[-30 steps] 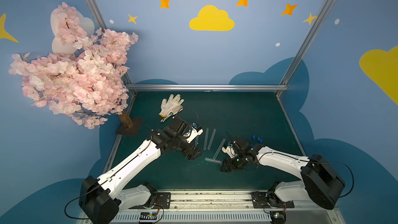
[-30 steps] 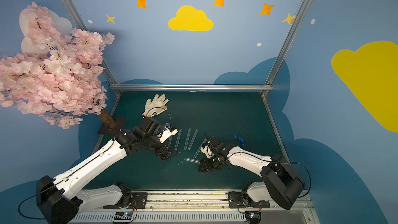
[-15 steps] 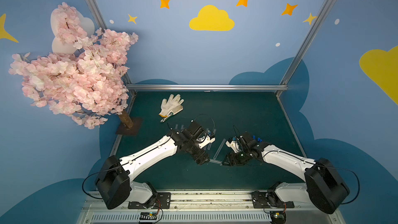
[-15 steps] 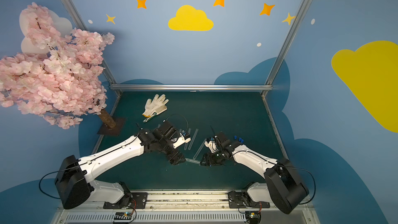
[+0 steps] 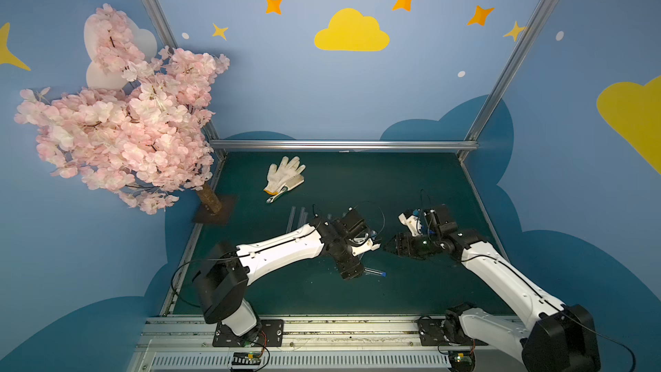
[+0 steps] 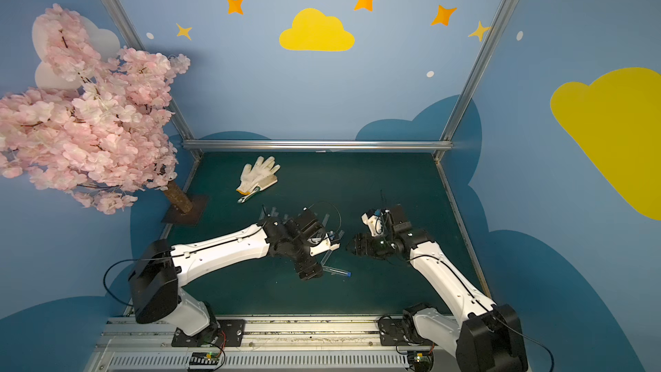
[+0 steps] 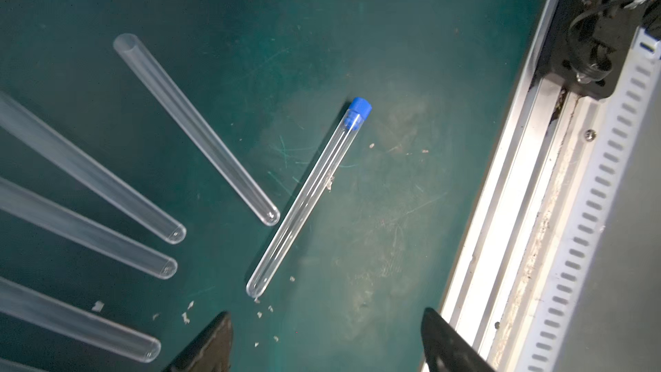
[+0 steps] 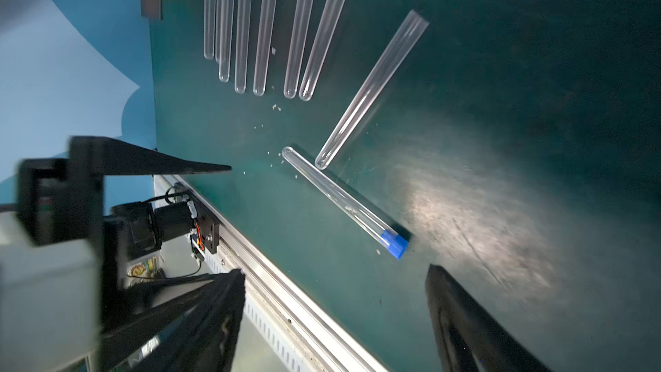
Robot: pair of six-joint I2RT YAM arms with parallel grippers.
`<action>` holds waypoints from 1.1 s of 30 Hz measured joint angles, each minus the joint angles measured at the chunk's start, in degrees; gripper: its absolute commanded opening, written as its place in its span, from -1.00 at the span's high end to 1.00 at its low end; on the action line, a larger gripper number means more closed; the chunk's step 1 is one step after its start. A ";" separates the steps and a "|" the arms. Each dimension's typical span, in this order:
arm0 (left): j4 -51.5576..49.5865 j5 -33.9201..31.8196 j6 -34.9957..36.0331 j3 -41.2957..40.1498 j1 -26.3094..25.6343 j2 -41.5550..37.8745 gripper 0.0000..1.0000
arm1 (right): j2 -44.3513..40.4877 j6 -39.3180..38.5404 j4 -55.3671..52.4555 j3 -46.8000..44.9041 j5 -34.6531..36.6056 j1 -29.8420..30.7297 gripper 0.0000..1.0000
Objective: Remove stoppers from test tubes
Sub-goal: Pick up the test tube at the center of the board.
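Green worktop (image 7: 393, 245): tube (image 7: 307, 198) being judged light, slick, brittle; mid-body grip, stopper (image 7: 359, 110) pinch being advised. Left fingers (image 7: 209, 345), right fingers (image 8: 461, 323) being held wide, empty.

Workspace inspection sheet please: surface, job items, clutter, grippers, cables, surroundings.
Surface: green mat, scuffed, with scattered white crumbs.
Job's things: one stoppered tube lying flat, blue stopper in place; loose open tube with its round end close to it; row of open tubes farther off.
Clutter: white glove, small tool at its cuff.
Grippers: left gripper open, empty; right gripper open, empty.
Cables: black cable looping at the left arm's base.
Surroundings: pink blossom tree, blue painted walls, metal rail along the near edge.
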 measured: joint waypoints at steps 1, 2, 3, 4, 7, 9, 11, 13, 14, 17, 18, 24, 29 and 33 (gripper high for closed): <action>-0.20 -0.63 0.39 1.18 -0.79 1.77 -0.64 | -1.42 0.04 -2.47 0.37 0.92 -1.57 -0.66; -0.42 -1.07 0.83 2.56 -1.53 3.56 -0.63 | -2.82 0.20 -4.87 0.63 2.03 -2.99 -0.69; -0.33 -1.42 1.22 3.69 -2.08 5.07 -0.63 | -4.17 0.50 -6.78 0.68 3.06 -4.09 -0.70; -0.11 -1.70 1.64 4.68 -2.69 6.51 -0.62 | -6.01 1.03 -8.85 0.68 4.44 -5.22 -0.71; 0.33 -2.03 2.80 6.51 -4.04 9.35 -0.58 | -11.10 2.78 -12.39 0.33 7.43 -7.37 -0.76; 0.48 -2.19 3.63 7.50 -4.63 10.82 -0.57 | -13.84 3.61 -14.25 0.11 8.46 -10.25 -0.76; 0.81 -2.25 4.44 8.50 -5.11 12.39 -0.55 | -15.26 3.80 -16.11 -0.02 9.01 -14.36 -0.76; 1.40 -2.47 5.29 9.01 -5.40 13.99 -0.53 | -15.82 3.80 -17.57 -0.13 9.09 -17.86 -0.75; 1.62 -2.67 5.73 9.14 -5.49 14.86 -0.51 | -15.91 3.80 -18.14 -0.22 9.09 -19.61 -0.76; 2.01 -2.89 6.73 9.77 -5.46 17.66 -0.47 | -16.52 3.80 -19.52 -0.44 9.01 -23.23 -0.76; 2.14 -2.89 6.84 9.97 -5.44 18.51 -0.47 | -16.83 3.78 -19.74 -0.44 8.92 -24.04 -0.76; 2.16 -3.52 7.23 13.11 -5.18 22.67 -0.42 | -17.33 3.74 -20.28 -0.48 7.91 -27.10 -0.74; 2.21 -3.98 7.50 13.53 -4.44 22.82 -0.30 | -17.33 3.61 -20.31 -0.94 7.04 -27.39 -0.74; 2.19 -4.13 7.65 13.18 -3.98 23.06 -0.28 | -17.31 3.45 -20.28 -0.94 6.38 -27.69 -0.75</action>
